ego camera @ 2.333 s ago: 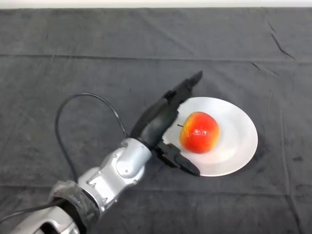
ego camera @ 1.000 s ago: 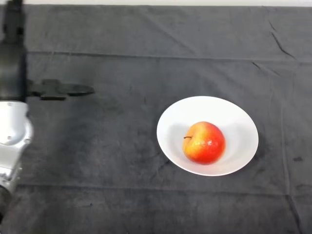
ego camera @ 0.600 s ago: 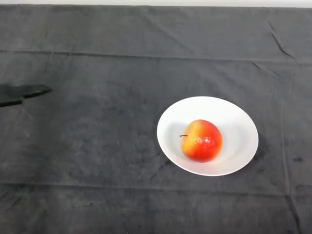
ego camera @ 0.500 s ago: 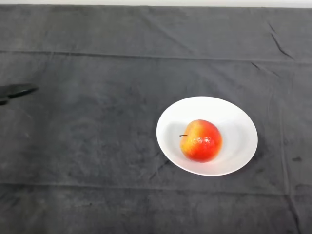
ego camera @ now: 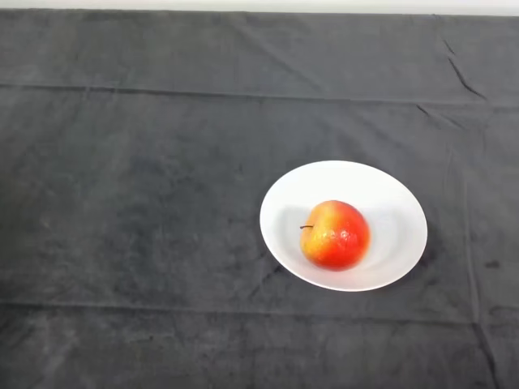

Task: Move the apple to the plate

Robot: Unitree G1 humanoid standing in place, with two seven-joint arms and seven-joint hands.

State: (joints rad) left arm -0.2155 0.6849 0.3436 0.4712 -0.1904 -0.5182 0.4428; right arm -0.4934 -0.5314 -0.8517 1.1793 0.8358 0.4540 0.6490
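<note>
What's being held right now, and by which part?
Nothing is held. The apple sits free on the white plate, and no hand is in view.

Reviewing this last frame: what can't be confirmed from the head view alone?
- Underside of the apple: hidden by the apple's own body, so its contact with the plate is only inferred.
- Plate centre: covered by the apple.
- Robot's left arm: outside the frame.
- Table under the dark cloth: fully covered.

One apple (ego camera: 335, 235), one plate (ego camera: 389, 198).
</note>
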